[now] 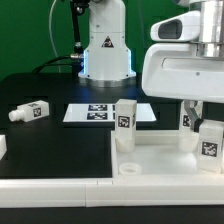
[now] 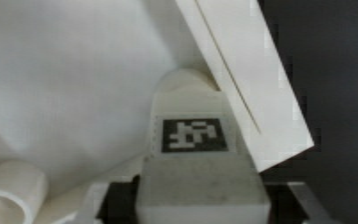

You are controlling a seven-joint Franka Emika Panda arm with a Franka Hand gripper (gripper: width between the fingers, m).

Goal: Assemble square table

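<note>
At the exterior view's left, a loose leg (image 1: 30,112) lies on its side, at about 9 o'clock from the gripper (image 2: 197,197). An upright leg (image 1: 125,120) stands at the 10 o'clock corner of the slab (image 1: 160,165). The jaws stand narrow, against both sides of the held leg (image 2: 197,130), whose long axis runs in line with the fingers. The raised rim (image 2: 247,90) passes just beside it, limiting clearance. Open table lies toward 9 o'clock.
</note>
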